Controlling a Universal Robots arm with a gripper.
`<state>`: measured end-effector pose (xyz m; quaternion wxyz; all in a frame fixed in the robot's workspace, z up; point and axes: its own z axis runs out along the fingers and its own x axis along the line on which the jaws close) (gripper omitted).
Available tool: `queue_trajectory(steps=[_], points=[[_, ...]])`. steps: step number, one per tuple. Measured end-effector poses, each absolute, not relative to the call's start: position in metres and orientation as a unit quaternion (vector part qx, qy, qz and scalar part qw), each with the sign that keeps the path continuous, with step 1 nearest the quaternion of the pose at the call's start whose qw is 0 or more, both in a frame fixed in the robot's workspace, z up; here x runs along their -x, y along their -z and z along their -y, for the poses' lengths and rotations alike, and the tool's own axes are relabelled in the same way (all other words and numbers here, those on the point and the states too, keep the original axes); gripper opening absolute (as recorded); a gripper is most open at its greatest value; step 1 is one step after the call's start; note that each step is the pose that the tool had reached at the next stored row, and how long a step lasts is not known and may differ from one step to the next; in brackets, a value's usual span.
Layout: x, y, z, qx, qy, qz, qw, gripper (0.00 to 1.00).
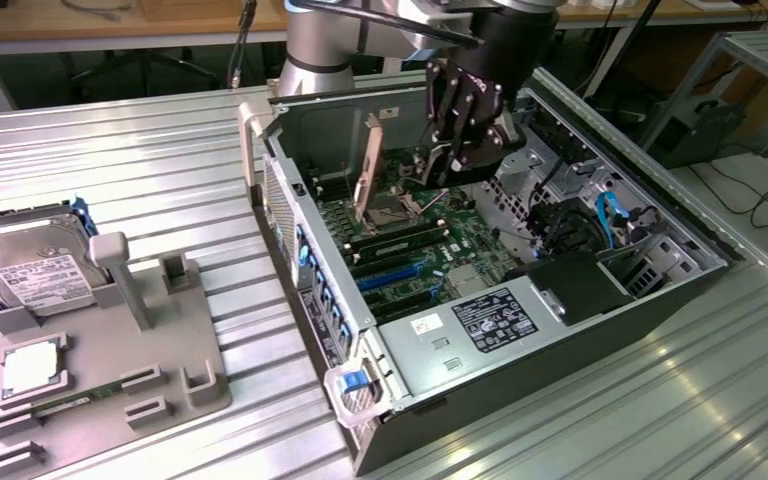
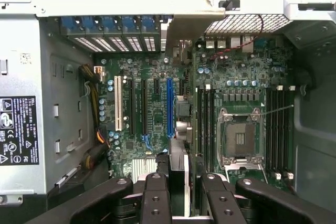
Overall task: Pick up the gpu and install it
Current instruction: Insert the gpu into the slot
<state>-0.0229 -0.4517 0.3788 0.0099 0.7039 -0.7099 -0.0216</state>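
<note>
The gpu hangs inside the open computer case, its long pale bracket pointing down beside the case's rear wall. My black gripper is shut on the card from above, over the motherboard. In the wrist view the gpu appears edge-on between my two fingers. It hovers just beside the blue expansion slot and above the board. The bracket end reaches toward the row of rear slot openings. Whether the card's edge touches a slot is hidden.
A grey parts holder on the exterior view's left carries a silver hard drive, a processor and a small memory stick. Inside the case are the power supply, the empty processor socket and cables.
</note>
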Motion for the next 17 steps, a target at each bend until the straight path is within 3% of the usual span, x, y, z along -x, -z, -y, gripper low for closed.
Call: queue_trajectory(steps=[17], points=[[0.0229,-0.369,0.4517,-0.704,0.022,0.71,0.01,0.28]])
